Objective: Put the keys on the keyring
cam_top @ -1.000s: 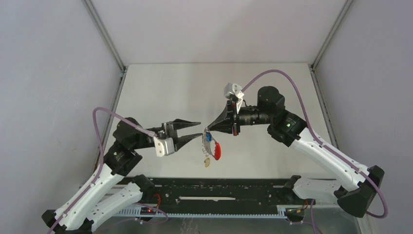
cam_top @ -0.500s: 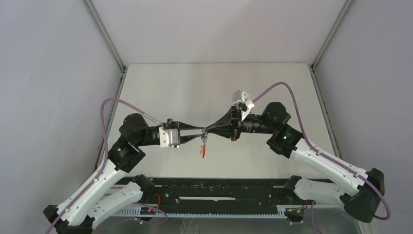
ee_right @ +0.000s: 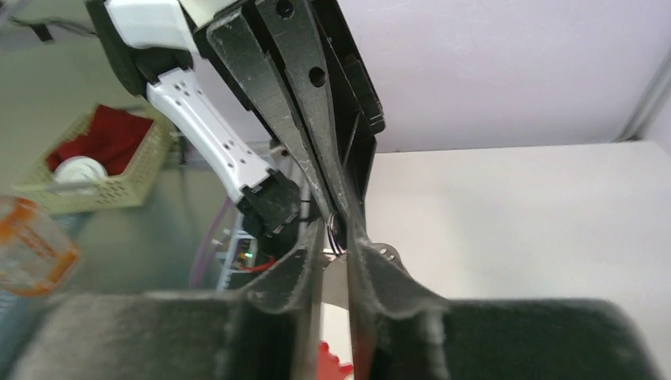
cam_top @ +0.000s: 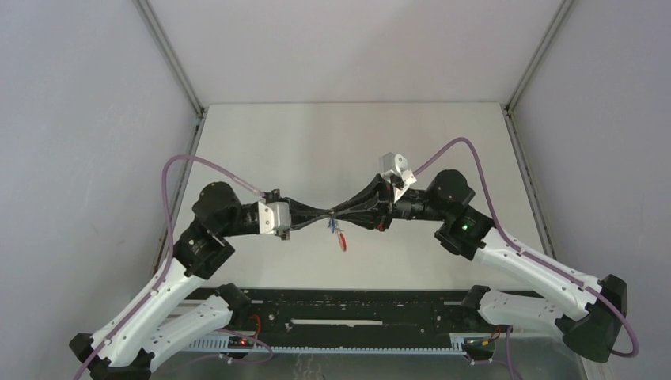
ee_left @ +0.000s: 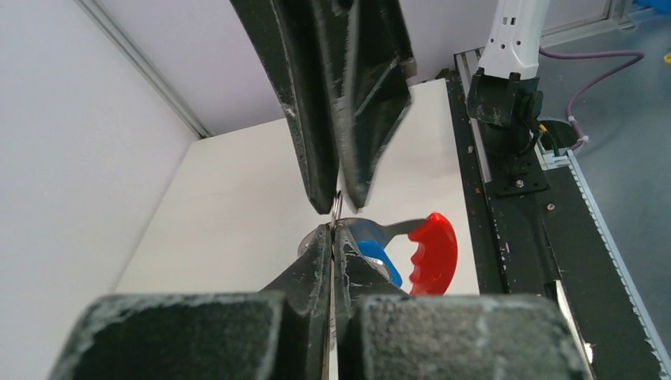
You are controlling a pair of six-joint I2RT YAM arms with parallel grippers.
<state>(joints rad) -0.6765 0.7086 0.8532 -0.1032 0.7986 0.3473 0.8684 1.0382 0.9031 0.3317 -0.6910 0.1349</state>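
- Top view: left fingers [cam_top: 310,212] and right fingers [cam_top: 358,210] meet tip to tip above the surface [cam_top: 316,142], with the keyring [cam_top: 341,237] dangling at the tips.
- Left wrist: the left fingers are clamped on the keyring's grey metal, and the blue key tag [ee_left: 381,263] sits beside the red band [ee_left: 431,253].
- Right wrist: the right fingers are slightly parted around the metal; whether they grip it is unclear.

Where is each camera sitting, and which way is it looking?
Top external: above and behind the robot, looking down at the table; the whole left arm and right arm show, left pincer and right pincer tip to tip, keyring hanging below.
Left wrist: on the left arm, looking along its own fingers at the right pincer.
Right wrist: on the right arm, looking along its own fingers at the left pincer.
Shared: both wrist views see both pincers' tips at the keyring, from opposite sides.
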